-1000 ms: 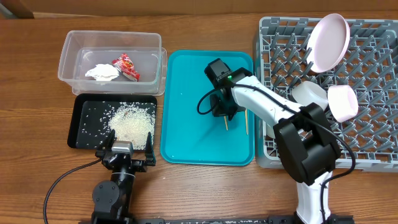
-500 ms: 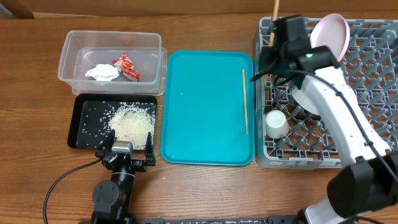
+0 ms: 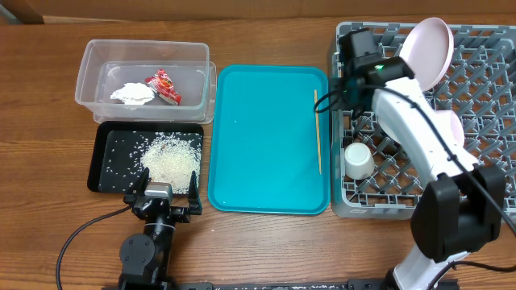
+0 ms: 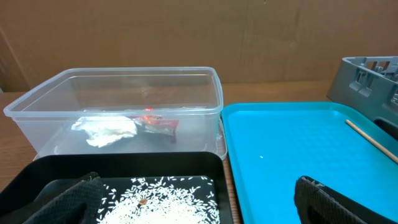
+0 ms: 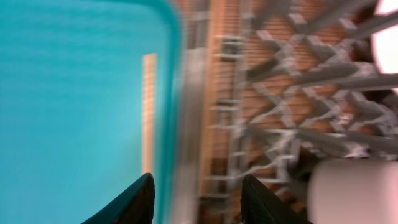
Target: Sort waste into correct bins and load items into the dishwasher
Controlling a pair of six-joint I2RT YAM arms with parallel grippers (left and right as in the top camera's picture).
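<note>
Since half a second back my right claw has shifted along the tray-side edge of the dish rack, and the thin stick it held upright no longer shows in it. Its fingers are spread with nothing between them. One chopstick lies along the right side of the teal tray. I see the cup and plate in the rack. My left claw rests released beside the black tray of rice. The napkin and wrapper lie in the clear tub.
</note>
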